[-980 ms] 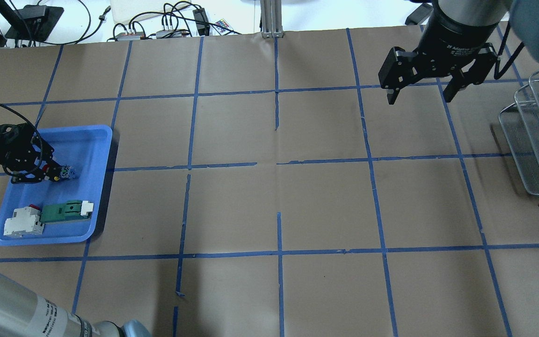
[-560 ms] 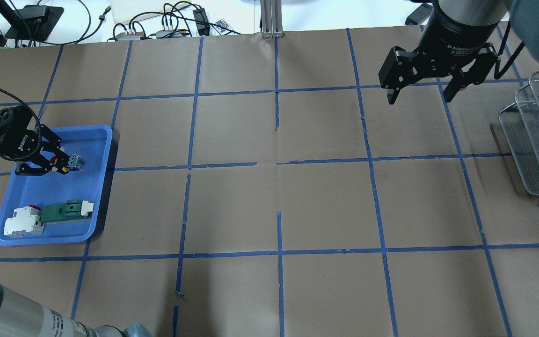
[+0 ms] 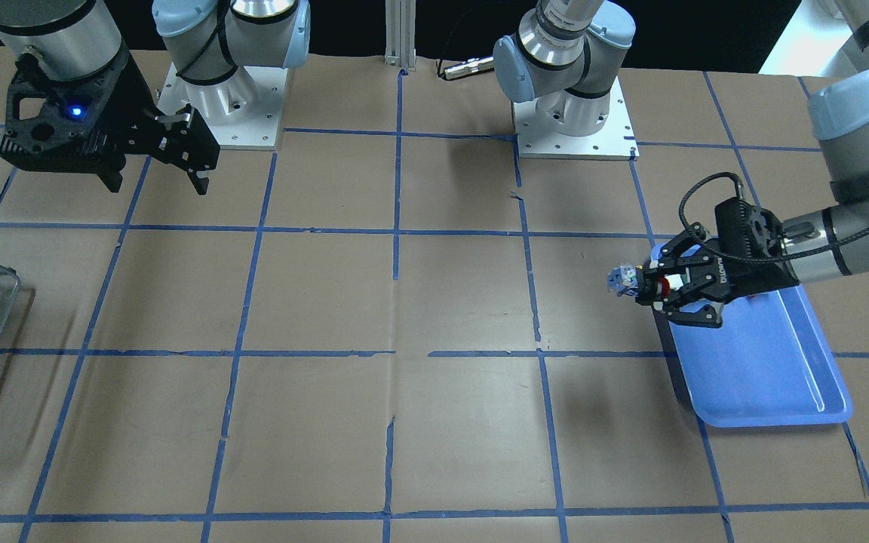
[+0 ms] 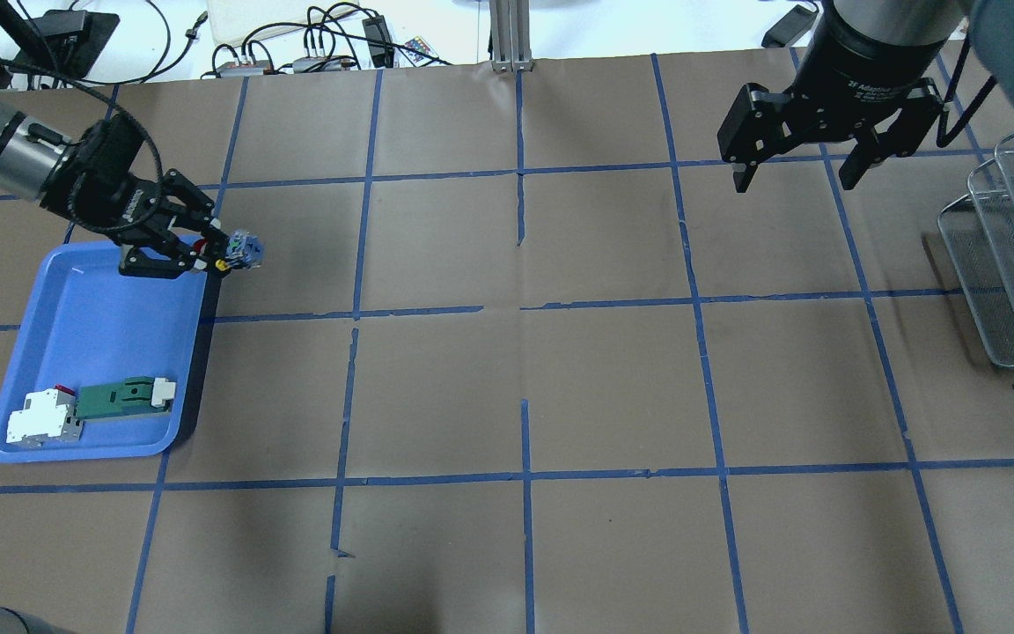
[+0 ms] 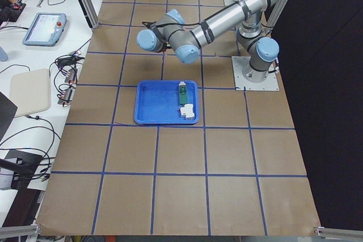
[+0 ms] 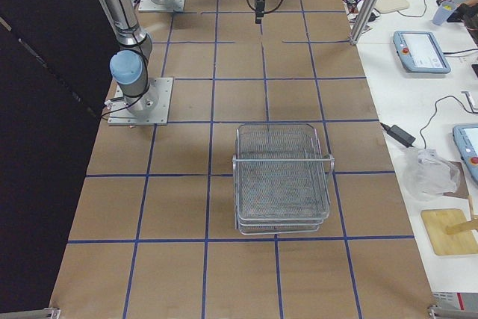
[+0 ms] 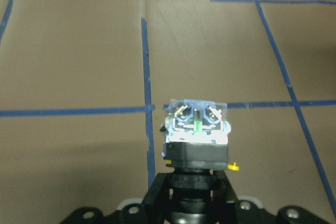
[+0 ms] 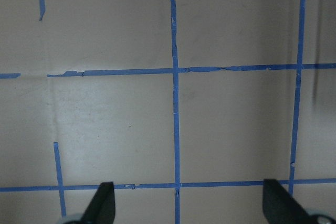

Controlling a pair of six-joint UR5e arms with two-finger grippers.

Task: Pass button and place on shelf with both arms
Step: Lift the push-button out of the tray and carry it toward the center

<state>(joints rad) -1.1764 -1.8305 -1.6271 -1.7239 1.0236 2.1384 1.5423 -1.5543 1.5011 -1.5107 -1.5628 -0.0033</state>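
My left gripper (image 4: 212, 254) is shut on the button (image 4: 241, 251), held above the table just past the far right corner of the blue tray (image 4: 102, 352). Its bluish-white clear block points away from the gripper and its red cap sits between the fingers. It also shows in the front view (image 3: 627, 280) and in the left wrist view (image 7: 197, 129). My right gripper (image 4: 796, 176) is open and empty, high over the far right of the table. The wire-mesh shelf (image 4: 1013, 264) stands at the table's right edge and shows whole in the right side view (image 6: 280, 177).
In the tray lie a green-and-white flat block (image 4: 124, 396) and a white part with a red underside (image 4: 40, 418). Cables and boxes (image 4: 313, 44) lie beyond the table's far edge. The table is brown paper with a blue tape grid (image 4: 525, 308).
My left gripper has lifted the button out of the tray and carried it up and to the right, past the tray's far right corner. The right gripper has barely moved.
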